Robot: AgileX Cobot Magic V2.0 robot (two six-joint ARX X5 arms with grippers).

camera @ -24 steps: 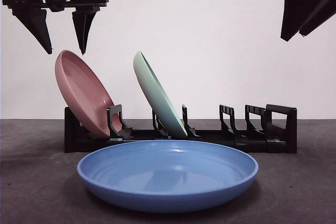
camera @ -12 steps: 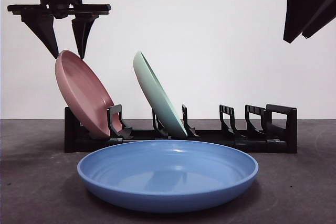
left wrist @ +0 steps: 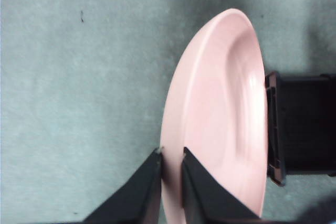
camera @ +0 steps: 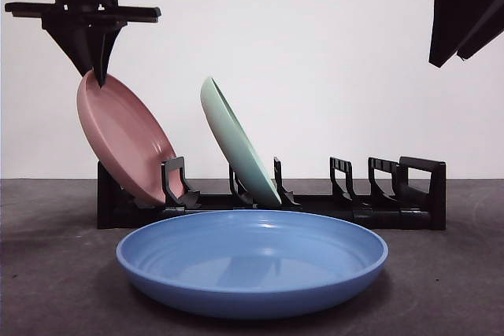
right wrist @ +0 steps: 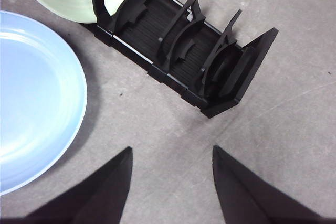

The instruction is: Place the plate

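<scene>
The left hand has closed since a moment ago and now pinches the top rim of the pink plate, which has tipped slightly away from the green plate. It looks like the lift out of the black rack is beginning. The right hand waits spread, high beyond the rack's empty end. Three plates in all: pink and green in the rack, one blue plate flat on the desk before it.
</scene>
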